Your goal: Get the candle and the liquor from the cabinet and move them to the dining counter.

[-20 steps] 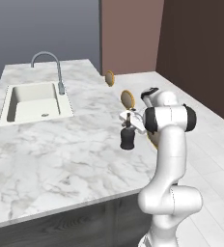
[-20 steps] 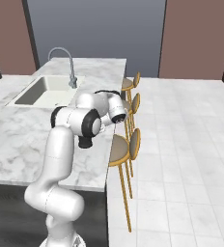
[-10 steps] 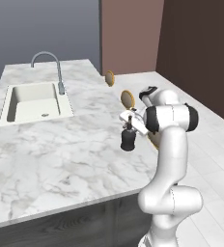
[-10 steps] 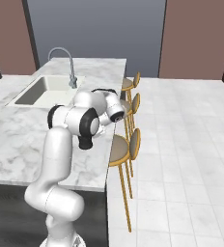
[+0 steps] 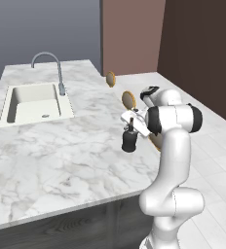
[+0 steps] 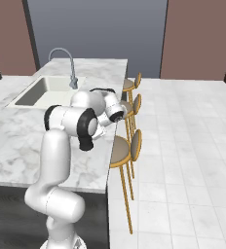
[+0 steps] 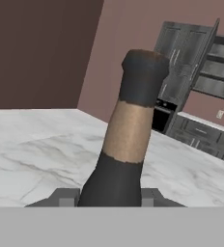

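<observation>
Lower now than a second ago: liquor bottle [image 5: 129,141] eased toward the dining counter [image 5: 61,155], base at or just above the marble near the stool-side edge. Gripper [image 5: 132,121] clamped narrow on its neck. Release looks imminent; candle unaccounted for.

Large flat blue-grey wall panel [image 6: 98,29] behind, flanked by plain mauve-brown walls [image 6: 197,39]. Darker maroon wall [image 5: 202,53] on the right side in left base view. Floor of pale grey square tiles [image 6: 183,146] with thin grout lines. Three tan round-seat stools on thin tan legs [image 6: 127,151] lined up along the island edge. Hand view: dark grey lower drawer units [image 7: 201,135] far off against a mauve wall. Even flat light, soft shadows.
</observation>
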